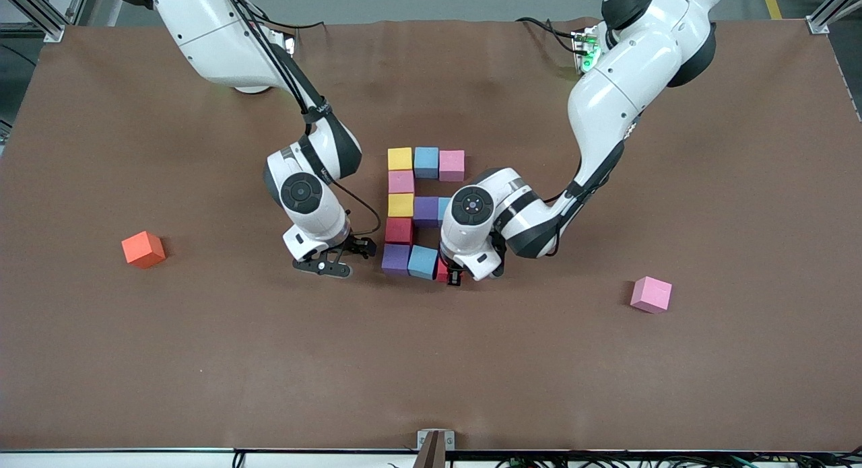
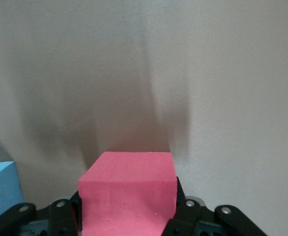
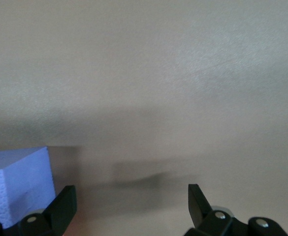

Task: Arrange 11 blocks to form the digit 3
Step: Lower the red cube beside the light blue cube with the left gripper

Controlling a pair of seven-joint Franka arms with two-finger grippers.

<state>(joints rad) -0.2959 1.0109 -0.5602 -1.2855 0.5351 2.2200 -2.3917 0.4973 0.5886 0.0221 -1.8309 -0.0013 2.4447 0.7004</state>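
A: Two grippers are low at the digit 3 (image 1: 417,212). What is the left gripper (image 1: 450,274) pinching?
B: A red cube (image 2: 129,194), just beside the light blue cube (image 1: 423,261) in the nearest bar.
A: And the right gripper (image 1: 330,260)?
B: Spread wide, holding nothing, beside the purple cube (image 1: 396,258).

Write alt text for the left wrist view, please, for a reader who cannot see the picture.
The left pincer is shut on a red cube, seen close from above and resting low over the brown table. The corner of a light blue cube shows beside it at the picture's edge.
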